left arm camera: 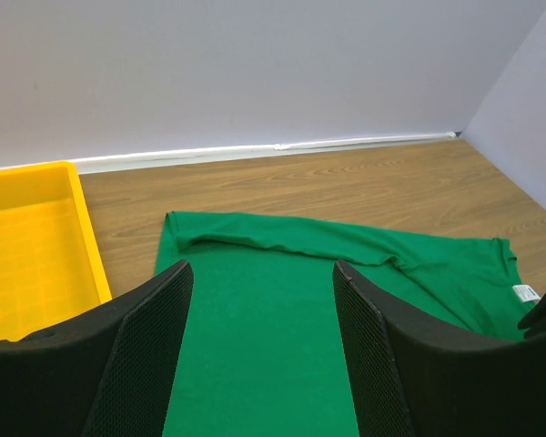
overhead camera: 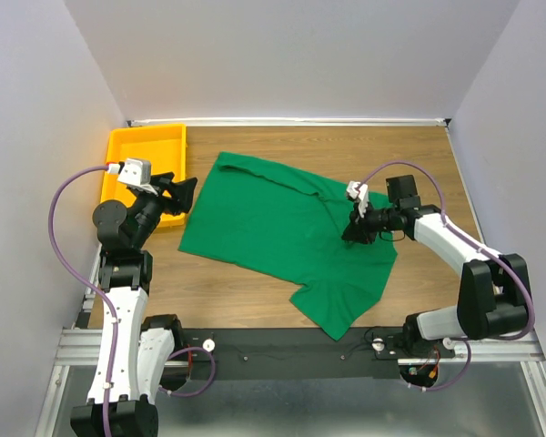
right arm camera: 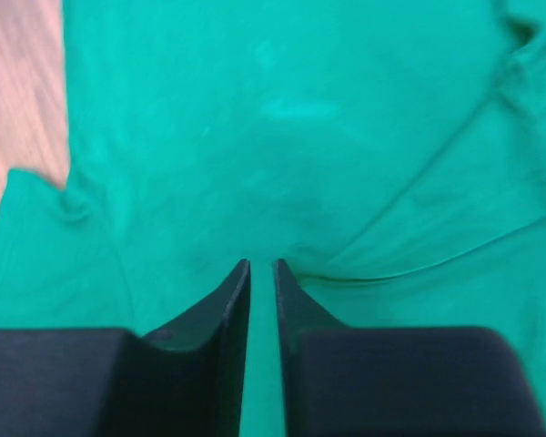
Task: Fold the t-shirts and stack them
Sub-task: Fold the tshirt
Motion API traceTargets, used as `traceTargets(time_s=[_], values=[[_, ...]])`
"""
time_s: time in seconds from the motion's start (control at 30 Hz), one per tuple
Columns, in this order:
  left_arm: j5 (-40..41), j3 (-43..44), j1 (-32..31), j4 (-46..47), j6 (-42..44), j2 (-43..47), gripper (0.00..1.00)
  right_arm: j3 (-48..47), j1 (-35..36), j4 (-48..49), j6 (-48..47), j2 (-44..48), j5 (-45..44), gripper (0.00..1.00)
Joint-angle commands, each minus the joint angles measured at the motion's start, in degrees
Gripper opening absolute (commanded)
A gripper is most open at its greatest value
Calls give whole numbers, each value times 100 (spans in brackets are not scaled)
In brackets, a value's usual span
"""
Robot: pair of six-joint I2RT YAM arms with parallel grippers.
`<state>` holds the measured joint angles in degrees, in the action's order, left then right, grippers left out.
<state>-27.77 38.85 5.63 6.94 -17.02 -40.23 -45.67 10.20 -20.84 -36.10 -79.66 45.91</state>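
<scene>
Fingers [right arm camera: 223, 309] of the right gripper [overhead camera: 353, 233] close narrowly, empty, just above the green t-shirt [overhead camera: 273, 223] lying rumpled mid-bench [overhead camera: 419, 155]. The left gripper [left arm camera: 259, 273] hovers wide open near the yellow tray [overhead camera: 132, 150]. A clean fold likely needs both arms lifting matched edges evenly.

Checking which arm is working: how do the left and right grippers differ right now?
The left gripper has its jaws wide open; the right gripper has them almost closed, empty, above the plain green cloth t-shirt. The left is held clear of the cloth beside the yellow plastic tray; the right hovers just above the shirt near its collar. Both have black fingers.
</scene>
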Motion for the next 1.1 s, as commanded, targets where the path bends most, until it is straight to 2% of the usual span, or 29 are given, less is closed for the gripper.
traceTargets(time_s=[0.0,0.07,0.1,0.17,0.2,0.3,0.4,0.5,0.73,0.97,1.03,1.07], values=[[-115,-27,17,-43,67,120,71,-143,44,-623,-522,-24,200,29],[-97,-27,17,-44,67,138,71,-266,44,-579,-390,12,24,34],[-88,-9,17,-52,75,147,71,-363,44,-483,46,-49,-133,35],[-62,-18,17,-52,84,164,71,-661,26,-18,653,-207,-853,40],[-53,-9,17,-52,84,164,71,-741,35,271,1248,-443,-1378,40],[-36,-9,8,-70,93,182,71,-1101,35,501,2164,-927,-1944,44],[-1,0,9,-88,102,243,71,-1444,26,607,2702,-1691,-2514,46],[35,0,17,-96,119,296,71,-1752,35,625,3020,-2035,-2823,46],[26,8,9,-96,120,323,71,-2069,35,625,3328,-2581,-2842,46],[0,8,9,-96,111,340,71,-2034,35,607,3451,-2836,-2420,44],[0,0,8,-88,111,340,71,-2025,35,607,3452,-2836,-2359,42],[-9,0,8,-88,111,331,71,-2016,35,607,3434,-2775,-2263,37]])
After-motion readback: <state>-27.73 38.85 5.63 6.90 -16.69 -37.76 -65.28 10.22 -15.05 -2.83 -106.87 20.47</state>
